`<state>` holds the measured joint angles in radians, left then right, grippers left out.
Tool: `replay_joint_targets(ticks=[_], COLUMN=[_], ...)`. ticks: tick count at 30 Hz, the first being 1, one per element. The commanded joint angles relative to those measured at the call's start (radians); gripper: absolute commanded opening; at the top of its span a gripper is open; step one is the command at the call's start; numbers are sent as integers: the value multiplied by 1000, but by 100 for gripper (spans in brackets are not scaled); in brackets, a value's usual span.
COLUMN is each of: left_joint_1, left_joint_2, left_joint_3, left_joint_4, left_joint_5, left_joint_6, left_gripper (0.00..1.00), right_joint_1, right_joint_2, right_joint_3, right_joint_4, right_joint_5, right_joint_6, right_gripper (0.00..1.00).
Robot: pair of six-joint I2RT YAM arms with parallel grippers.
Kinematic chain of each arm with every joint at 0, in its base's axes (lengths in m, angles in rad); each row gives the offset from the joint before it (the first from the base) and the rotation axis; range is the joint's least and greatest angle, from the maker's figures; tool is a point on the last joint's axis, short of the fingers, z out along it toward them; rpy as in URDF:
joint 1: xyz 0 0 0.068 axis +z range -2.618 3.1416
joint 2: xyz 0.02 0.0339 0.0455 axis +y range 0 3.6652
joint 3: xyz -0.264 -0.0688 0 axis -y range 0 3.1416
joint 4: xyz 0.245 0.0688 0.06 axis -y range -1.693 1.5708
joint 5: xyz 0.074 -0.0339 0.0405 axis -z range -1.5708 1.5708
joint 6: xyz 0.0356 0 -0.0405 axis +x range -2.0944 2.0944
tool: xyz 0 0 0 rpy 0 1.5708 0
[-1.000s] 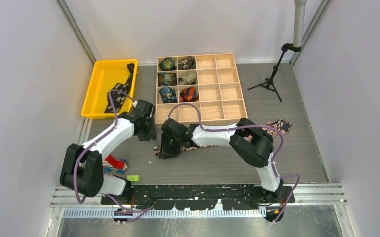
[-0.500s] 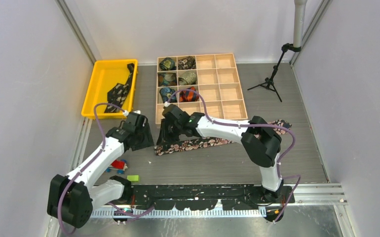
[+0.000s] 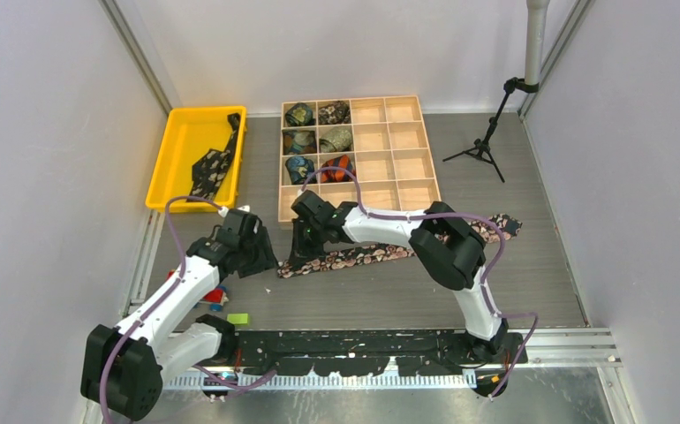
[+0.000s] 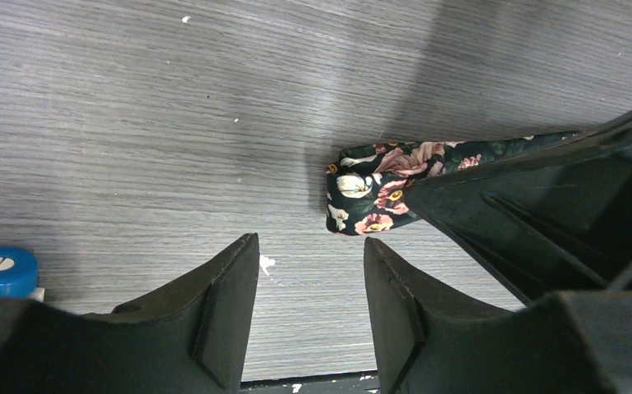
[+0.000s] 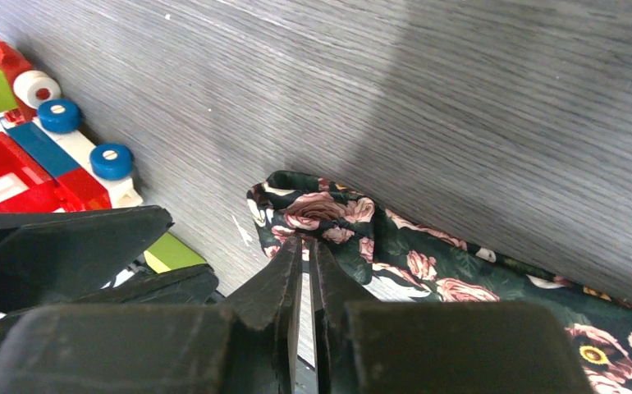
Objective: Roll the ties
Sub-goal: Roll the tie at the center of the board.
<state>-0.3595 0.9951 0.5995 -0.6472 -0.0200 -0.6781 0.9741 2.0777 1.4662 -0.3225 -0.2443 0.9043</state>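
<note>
The dark floral tie [image 3: 381,252] lies stretched flat across the table, from its left end by the grippers to its wide end at the right. My right gripper [image 3: 292,259] is shut and pinches the bunched left end of the tie [image 5: 329,215]; its tips [image 5: 306,244] bite the fabric. My left gripper [image 3: 264,262] is open and empty, just left of that end [image 4: 370,193], low over the table, jaws apart [image 4: 309,246]. The black dotted tie [image 3: 213,163] lies unrolled in the yellow bin [image 3: 173,168].
A wooden compartment box [image 3: 394,150] stands at the back, with several rolled ties [image 3: 319,141] in its left cells. Toy bricks [image 3: 213,296] and a green brick [image 3: 238,319] lie near the left arm. A black tripod [image 3: 487,132] stands back right.
My left gripper has drawn back toward the near side, ending beside the tie's left end. My right gripper went back a little, then came nearer again, still on the tie.
</note>
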Motion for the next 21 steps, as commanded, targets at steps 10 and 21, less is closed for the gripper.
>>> replay_joint_targets(ticks=[10, 21], left_joint_1=[4, 4], left_joint_2=[-22, 18], left_joint_3=[-62, -107], left_joint_4=[153, 268], left_joint_5=[100, 90], left_joint_6=[-26, -92], left_gripper=[57, 56], right_joint_1=[-27, -28], right_joint_2=[-2, 14], right_joint_3=[-43, -89], right_joint_4=[49, 90], right_joint_5=[-16, -24], right_joint_6=[-22, -4], right_gripper=[12, 12])
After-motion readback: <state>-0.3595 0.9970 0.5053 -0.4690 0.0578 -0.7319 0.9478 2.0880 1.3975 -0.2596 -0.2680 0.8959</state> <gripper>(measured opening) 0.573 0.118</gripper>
